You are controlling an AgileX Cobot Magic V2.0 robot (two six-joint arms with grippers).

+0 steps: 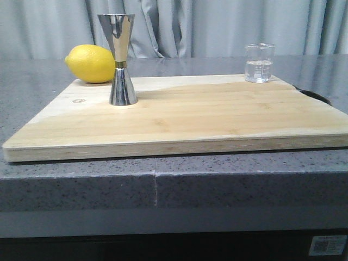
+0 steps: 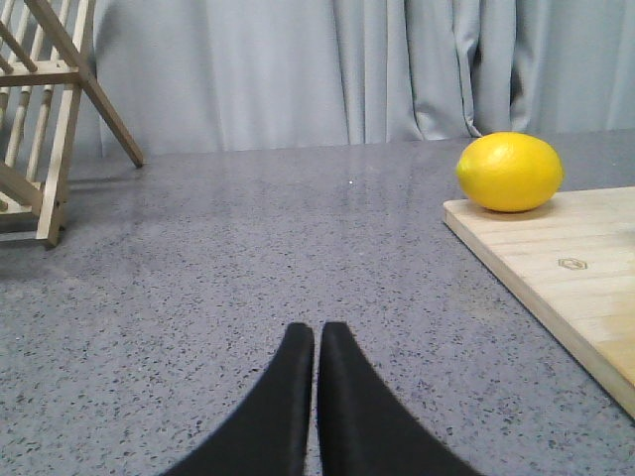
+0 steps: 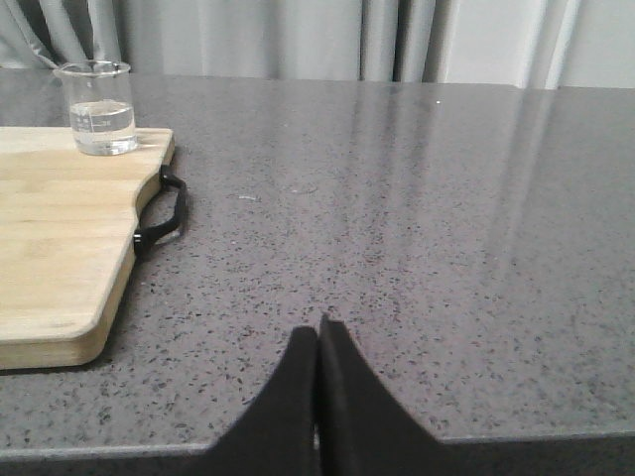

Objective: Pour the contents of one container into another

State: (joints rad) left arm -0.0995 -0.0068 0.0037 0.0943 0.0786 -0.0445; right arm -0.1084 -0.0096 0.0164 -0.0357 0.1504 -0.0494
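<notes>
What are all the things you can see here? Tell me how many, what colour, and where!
beaker: one, clear glass with clear liquid, far right corner of the board
jigger: one, shiny steel with a gold band, upright on the board's left part
lemon: one, yellow, far left corner of the board, behind the jigger
board: one, light wood with a black handle on its right side, on the counter
counter: one, grey speckled, under everything
rack: one, light wood, on the counter left of the board
curtain: grey, behind the counter
left fingers: black, closed, over the counter left of the board
right fingers: black, closed, over the counter right of the board
</notes>
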